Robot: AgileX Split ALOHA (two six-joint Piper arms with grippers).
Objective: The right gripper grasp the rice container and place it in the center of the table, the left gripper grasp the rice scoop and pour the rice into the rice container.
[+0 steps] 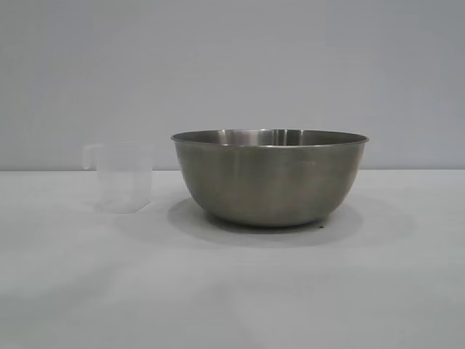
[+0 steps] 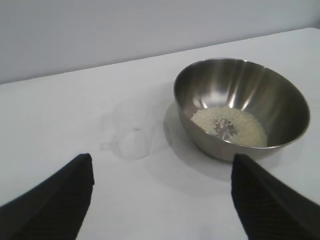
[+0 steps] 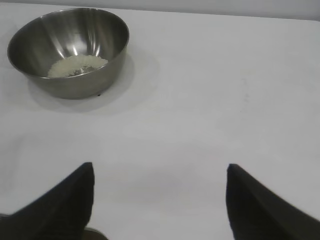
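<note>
Ahead of the wide-open, empty left gripper [image 2: 162, 200], the translucent rice scoop [image 2: 134, 140] stands emptied beside the steel rice container [image 2: 240, 107] holding the rice [image 2: 230, 126]; light, slick plastic, probably best pinched at its rim handle.

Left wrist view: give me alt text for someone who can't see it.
A steel rice container stands on the white table with a pale patch of rice in its bottom. Beside it, apart from it, the clear rice scoop stands upright and looks empty. The left gripper is open, its two black jaws spread in the foreground, holding nothing.
</note>
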